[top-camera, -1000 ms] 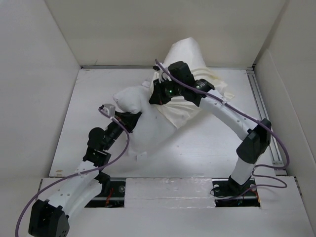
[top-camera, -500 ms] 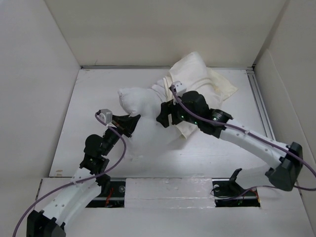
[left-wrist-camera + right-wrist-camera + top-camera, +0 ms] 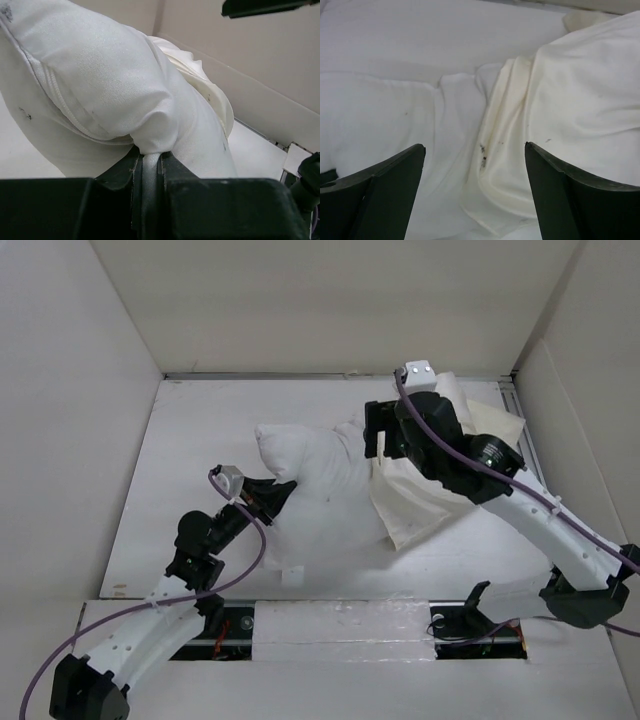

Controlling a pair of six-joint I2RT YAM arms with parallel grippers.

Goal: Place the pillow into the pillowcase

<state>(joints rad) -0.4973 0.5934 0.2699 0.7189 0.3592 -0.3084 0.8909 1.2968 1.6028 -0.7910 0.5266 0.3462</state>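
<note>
The pillow (image 3: 318,490) lies mid-table (image 3: 190,450), its right end covered by the pillowcase (image 3: 425,505), which reaches toward the far right corner. The left gripper (image 3: 148,162) pinches a pillow fold tight; the right gripper (image 3: 475,150) hovers above, jaws wide apart and empty.

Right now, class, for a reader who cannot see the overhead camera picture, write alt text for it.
A white pillow lies on the table, its right end covered by a wrinkled cream pillowcase. The left gripper is shut on the pillow's near left edge; the right gripper hangs open over the pillowcase's mouth.
</note>
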